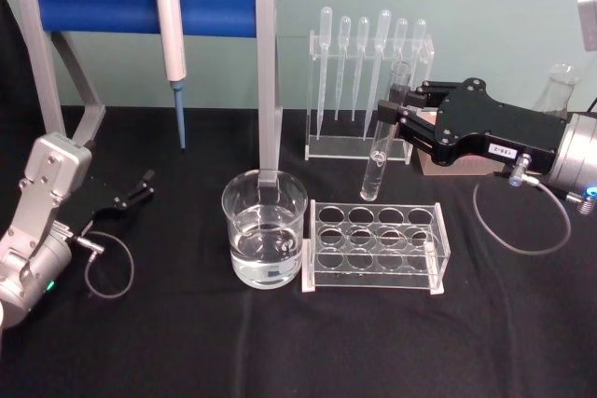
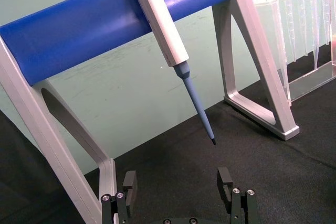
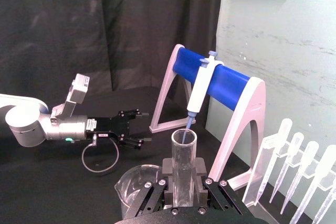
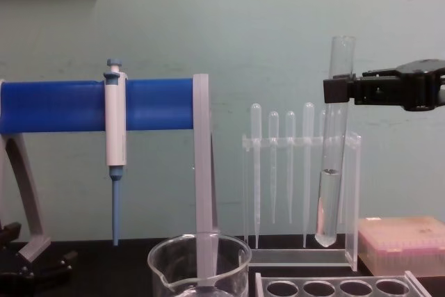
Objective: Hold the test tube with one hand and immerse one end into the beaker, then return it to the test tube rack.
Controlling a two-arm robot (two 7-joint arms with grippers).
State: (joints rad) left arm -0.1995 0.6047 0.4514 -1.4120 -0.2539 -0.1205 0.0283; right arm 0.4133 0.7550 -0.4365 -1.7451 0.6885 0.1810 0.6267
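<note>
Above the rack, right fingers clamping test tube, beaker beside, left fingers apart

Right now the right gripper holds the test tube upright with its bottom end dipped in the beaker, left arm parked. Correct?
Not dipped. The right gripper does hold the test tube upright, but its bottom end hangs in the air, clear of the beaker and to its right. The chest view shows this. The left gripper is parked at the left, as you say.
</note>
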